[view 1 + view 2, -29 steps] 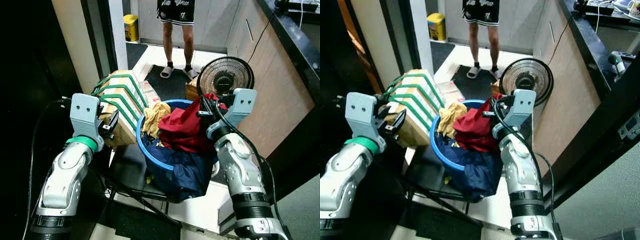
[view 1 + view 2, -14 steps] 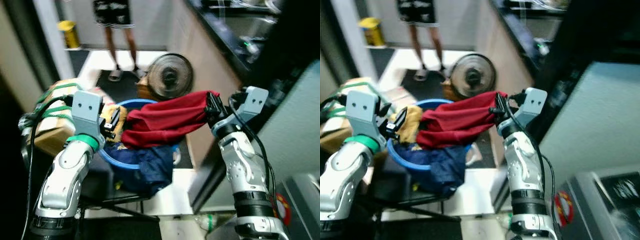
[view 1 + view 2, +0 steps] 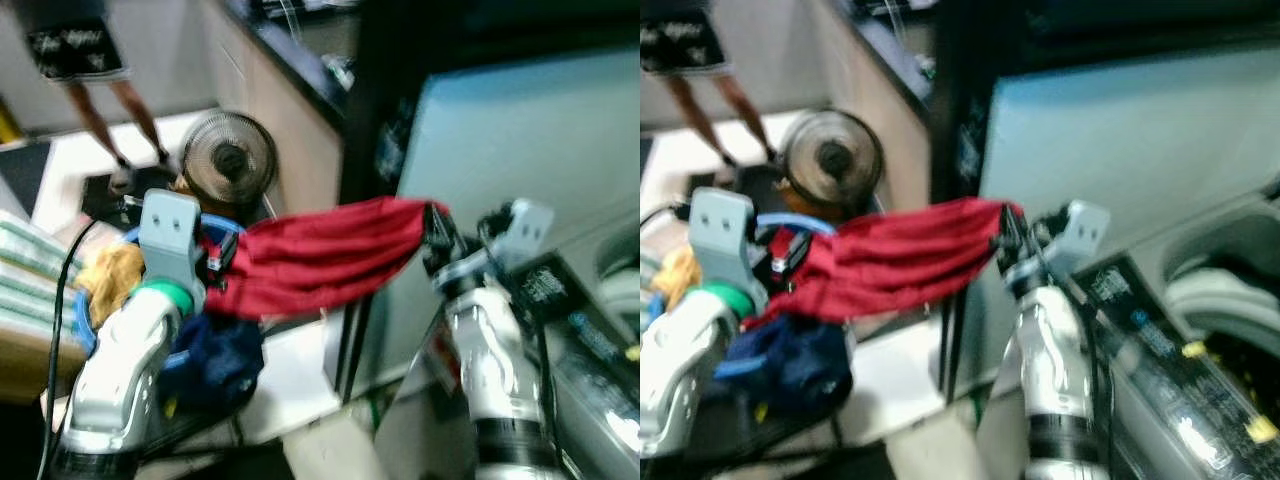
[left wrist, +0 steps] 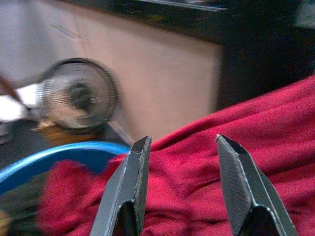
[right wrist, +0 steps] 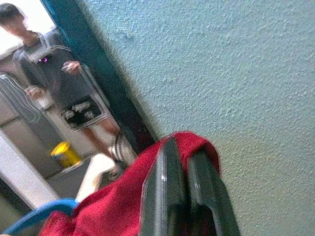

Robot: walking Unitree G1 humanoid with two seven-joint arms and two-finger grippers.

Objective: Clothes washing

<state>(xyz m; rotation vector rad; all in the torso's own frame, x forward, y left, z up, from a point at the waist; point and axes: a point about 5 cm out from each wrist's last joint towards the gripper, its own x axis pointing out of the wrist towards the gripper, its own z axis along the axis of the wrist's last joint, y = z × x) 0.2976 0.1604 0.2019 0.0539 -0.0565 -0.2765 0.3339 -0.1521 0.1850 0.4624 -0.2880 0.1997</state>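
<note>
A red garment hangs stretched in the air from the blue laundry basket toward the right. My right gripper is shut on the garment's right end, in front of a pale blue-grey panel; the right wrist view has the red cloth pinched between the fingers. My left gripper is open beside the basket; in the left wrist view its fingers stand apart above the red cloth, not touching it. A washing machine opening lies at the far right.
A dark blue garment droops over the basket's front, and a yellow cloth lies in it at the left. A floor fan stands behind the basket by the wooden counter. A person's legs are at the back left.
The camera has swung right, bringing the blue-grey panel and washing machine into view. My right gripper has carried the red garment's end further right, pulling it out of the basket.
</note>
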